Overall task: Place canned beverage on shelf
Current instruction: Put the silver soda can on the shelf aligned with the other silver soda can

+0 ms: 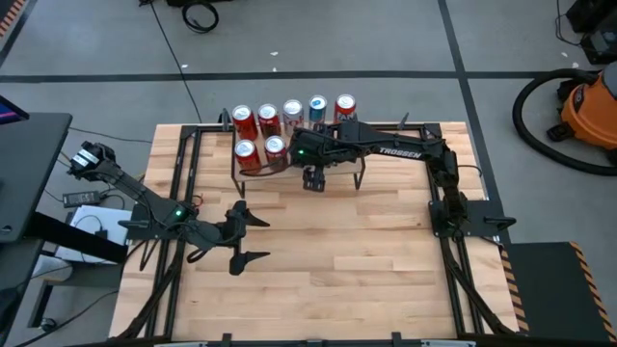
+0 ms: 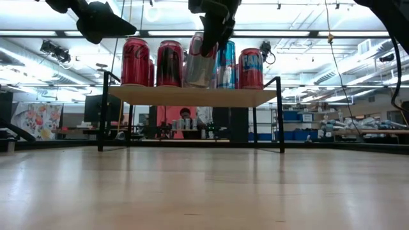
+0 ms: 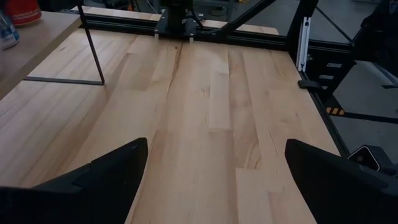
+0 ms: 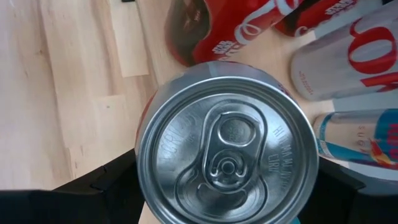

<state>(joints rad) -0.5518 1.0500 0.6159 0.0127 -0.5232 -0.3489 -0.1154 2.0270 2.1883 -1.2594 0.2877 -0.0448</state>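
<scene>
Cans crowd your shelf (image 2: 192, 96); the right claw (image 4: 227, 186), spread wide, hides one; left claw (image 1: 253, 238) gapes over the bench (image 1: 328, 260).

Light, smooth wood planks form the tabletop (image 1: 318, 251), with a faint satin sheen. The shelf (image 2: 192, 96) is a pale wood board on thin matt black metal legs. Glossy printed metal cans (image 1: 268, 119) stand on it. 1 can (image 4: 227, 152), seen from directly above, has a bare brushed-metal lid. Both arms' fingers (image 3: 106, 177) look like matt black plastic
</scene>
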